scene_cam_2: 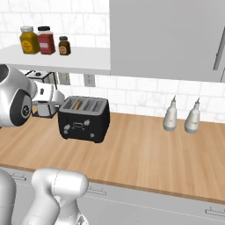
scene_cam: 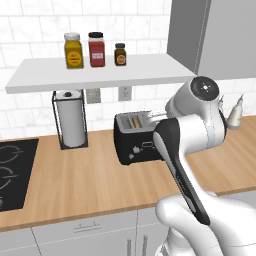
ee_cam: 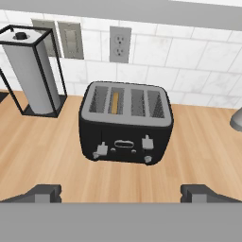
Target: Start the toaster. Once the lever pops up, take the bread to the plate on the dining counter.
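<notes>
- Wooden counter (ee_cam: pixel 52 156) held the toaster (ee_cam: pixel 125 124) by the tiled wall, bread (ee_cam: pixel 115 102) in a left slot.
- Gripper (ee_cam: pixel 121 193) hovered before it, fingers spread wide, empty.
- Left lever (ee_cam: pixel 100 150) (probably that slot's) was already pressed down.

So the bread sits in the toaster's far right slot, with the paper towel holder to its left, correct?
Not quite. In the hand view the bread stands in the second slot from the left of the toaster, not the far right one. The paper towel holder is indeed left of it.

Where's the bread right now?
The bread stands on edge in the toaster, in the second slot from the left in the hand view. The toaster sits on the wood counter, right of the paper towel holder.
</notes>
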Motion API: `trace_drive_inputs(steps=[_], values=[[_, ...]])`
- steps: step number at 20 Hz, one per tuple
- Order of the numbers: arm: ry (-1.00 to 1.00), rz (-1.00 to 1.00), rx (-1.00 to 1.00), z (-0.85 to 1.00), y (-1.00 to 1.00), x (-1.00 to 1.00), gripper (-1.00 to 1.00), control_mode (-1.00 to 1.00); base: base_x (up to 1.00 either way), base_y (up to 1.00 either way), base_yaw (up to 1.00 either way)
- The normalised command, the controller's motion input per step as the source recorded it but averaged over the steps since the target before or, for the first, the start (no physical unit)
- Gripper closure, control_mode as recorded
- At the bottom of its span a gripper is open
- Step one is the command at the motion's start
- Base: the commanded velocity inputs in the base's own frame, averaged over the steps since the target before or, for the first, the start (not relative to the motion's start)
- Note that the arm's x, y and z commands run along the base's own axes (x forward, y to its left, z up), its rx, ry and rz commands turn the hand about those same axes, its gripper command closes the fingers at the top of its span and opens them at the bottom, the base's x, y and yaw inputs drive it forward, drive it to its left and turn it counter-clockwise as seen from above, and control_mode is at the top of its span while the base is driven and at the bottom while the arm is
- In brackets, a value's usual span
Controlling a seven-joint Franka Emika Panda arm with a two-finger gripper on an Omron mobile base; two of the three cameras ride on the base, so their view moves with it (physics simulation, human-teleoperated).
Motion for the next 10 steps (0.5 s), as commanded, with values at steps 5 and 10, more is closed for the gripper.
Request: trace_drive_inputs(steps=[5, 10], values=[[0.00, 0.00, 0.00, 0.00, 0.00, 0.00, -1.00, -1.00, 0.00, 0.00, 0.00], [0.00, 0.00, 0.00, 0.00, 0.00, 0.00, -1.00, -1.00, 0.00, 0.00, 0.00]])
